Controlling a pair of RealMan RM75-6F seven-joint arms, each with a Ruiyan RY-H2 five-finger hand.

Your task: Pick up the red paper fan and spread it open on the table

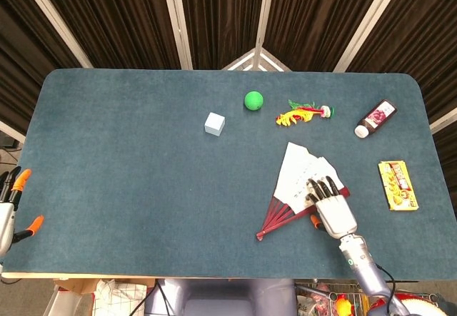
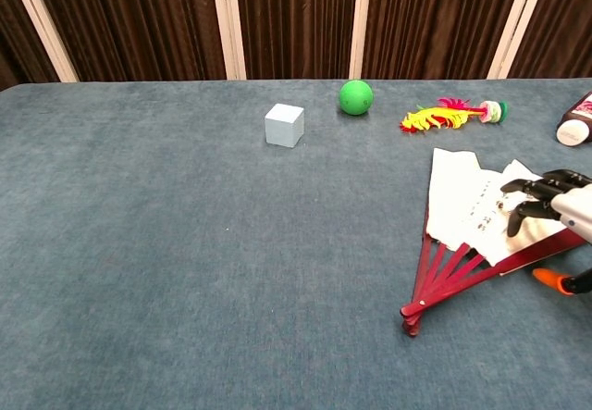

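The red paper fan (image 1: 294,179) lies partly spread on the table's right half: white leaf pointing to the far side, red ribs (image 2: 442,280) converging near the front edge. My right hand (image 1: 333,210) lies over the fan's right edge with its dark fingers (image 2: 527,192) stretched across the paper, gripping nothing. Whether the fingertips touch the leaf I cannot tell. My left hand (image 1: 10,210) shows only at the lower left border of the head view, off the table, its orange-tipped fingers apart and holding nothing.
Along the far side stand a pale blue cube (image 1: 214,123), a green ball (image 1: 253,100), a yellow-red feather toy (image 1: 303,113) and a dark bottle (image 1: 375,118). A yellow snack packet (image 1: 398,185) lies right of the fan near the table's right edge.
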